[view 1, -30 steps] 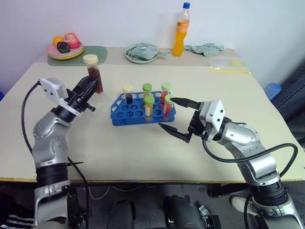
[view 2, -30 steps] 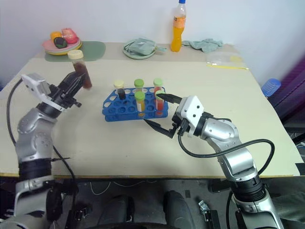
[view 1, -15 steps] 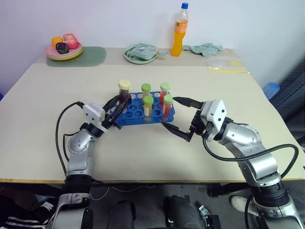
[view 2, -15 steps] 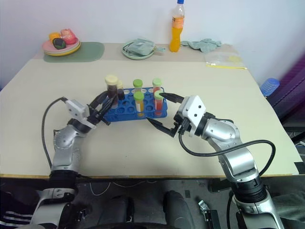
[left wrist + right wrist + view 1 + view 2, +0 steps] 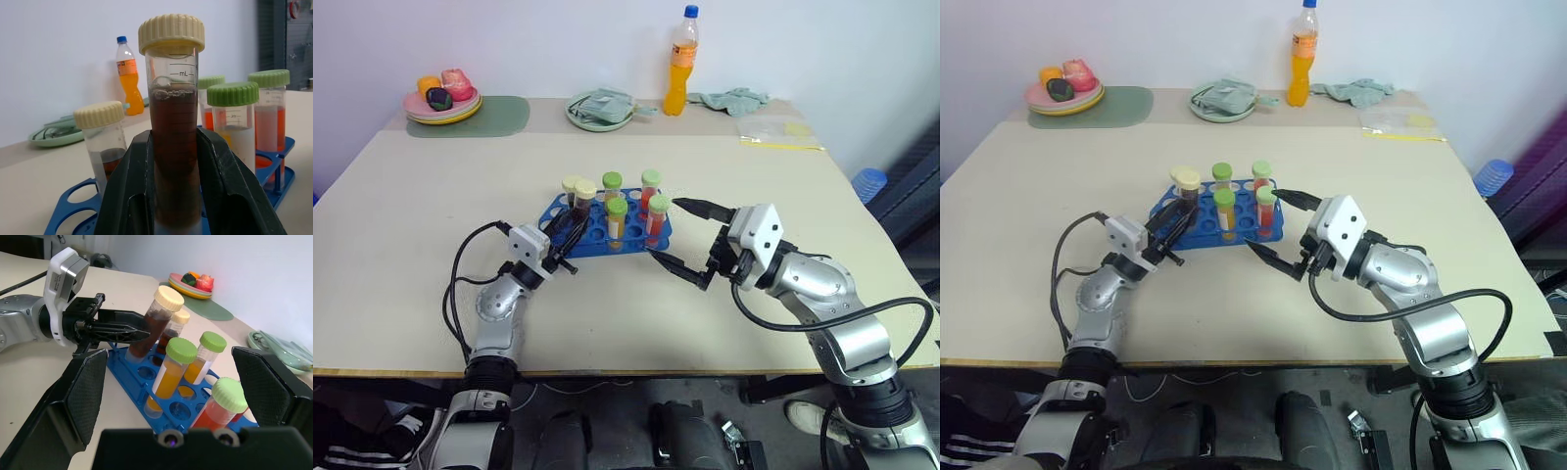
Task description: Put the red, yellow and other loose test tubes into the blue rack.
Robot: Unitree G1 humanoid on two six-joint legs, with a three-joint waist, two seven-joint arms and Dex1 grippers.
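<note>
The blue rack (image 5: 597,238) stands mid-table with several capped tubes upright in it: green-capped ones (image 5: 618,218) of yellow and red liquid, and a cream-capped one (image 5: 571,186). My left gripper (image 5: 570,227) is shut on the dark brown test tube (image 5: 584,199) with a cream cap. That tube leans, with its lower end at a hole at the rack's left end. In the left wrist view the tube (image 5: 173,147) sits squeezed between both fingers. My right gripper (image 5: 663,229) stands open just right of the rack, its fingers (image 5: 88,396) apart and holding nothing.
Along the far edge stand an orange drink bottle (image 5: 682,61), a plate of food (image 5: 443,98) on a green mat (image 5: 480,116), a green plate with a cloth (image 5: 604,108), another cloth (image 5: 734,99) and a plastic bag (image 5: 781,132).
My left gripper has carried the brown tube down and to the right, from raised at the left to the rack's left end. The right gripper has kept still.
</note>
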